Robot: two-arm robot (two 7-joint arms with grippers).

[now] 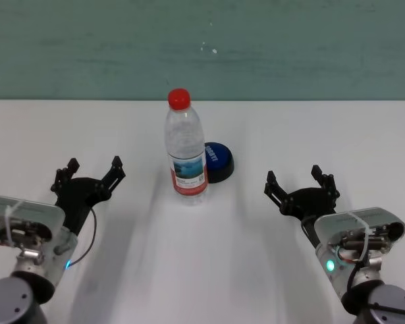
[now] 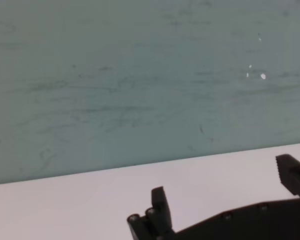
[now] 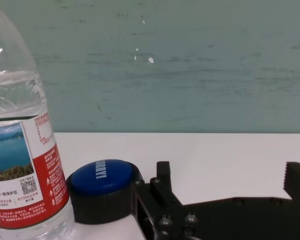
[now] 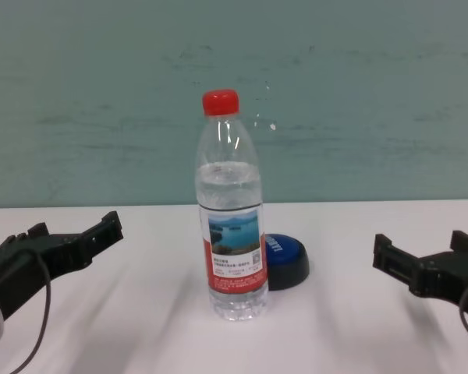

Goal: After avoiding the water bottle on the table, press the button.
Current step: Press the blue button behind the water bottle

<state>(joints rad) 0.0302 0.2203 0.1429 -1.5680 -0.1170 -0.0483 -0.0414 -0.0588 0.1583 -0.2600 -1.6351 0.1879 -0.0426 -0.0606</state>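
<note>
The water bottle (image 1: pixel 185 150) stands upright mid-table, clear with a red cap and a lake label; it also shows in the chest view (image 4: pixel 231 210) and right wrist view (image 3: pixel 21 150). Just behind it to the right sits the blue-topped button (image 1: pixel 218 160) on its black base, partly hidden by the bottle (image 4: pixel 287 260) (image 3: pixel 104 186). My left gripper (image 1: pixel 93 171) hovers open at the near left, apart from both (image 4: pixel 70 238) (image 2: pixel 225 190). My right gripper (image 1: pixel 300 181) (image 4: pixel 425 253) is open at the near right, short of the button (image 3: pixel 230 176).
The white table (image 1: pixel 324 128) runs back to a teal wall (image 1: pixel 202 47). Bare tabletop lies on both sides of the bottle and between the grippers.
</note>
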